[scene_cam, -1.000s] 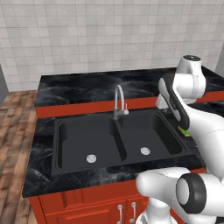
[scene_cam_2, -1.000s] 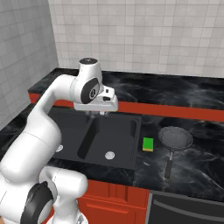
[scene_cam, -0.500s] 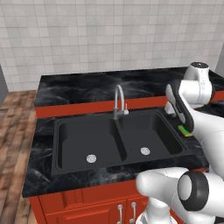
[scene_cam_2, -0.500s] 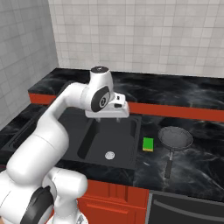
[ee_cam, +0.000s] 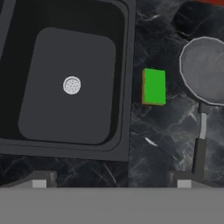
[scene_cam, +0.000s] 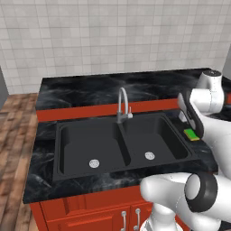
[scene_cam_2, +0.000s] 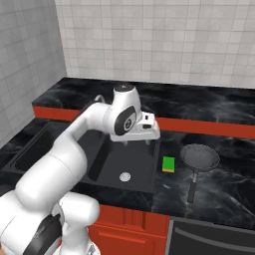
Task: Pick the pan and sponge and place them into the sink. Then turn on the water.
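Observation:
The black double-basin sink (scene_cam: 85, 140) sits in the counter, and its right basin (ee_cam: 65, 48) and silver drain lie under the hand. On the counter just right of that basin lies the green sponge (ee_cam: 154, 86) (scene_cam_2: 169, 164) (scene_cam: 191, 134). Further right rests the dark round pan (ee_cam: 204, 70) (scene_cam_2: 199, 157), its thin handle (scene_cam_2: 191, 188) pointing toward the counter's front edge. My gripper (scene_cam_2: 135, 140) (ee_cam: 111, 181) hangs open over the right basin's outer edge, holding nothing and well above the sponge. The water is out of view at the faucet (scene_cam: 122, 103).
Black marble counter (scene_cam_2: 224, 184) surrounds the sink, with a raised red-fronted ledge and tiled wall behind. The curved faucet stands behind the divider. Red cabinet fronts run below the counter's front edge. My own arm blocks the right side of the left base view.
The arm has swung right, carrying the hand from over the sink's middle to the right basin's outer edge, nearer the sponge and pan. The jaws stayed open.

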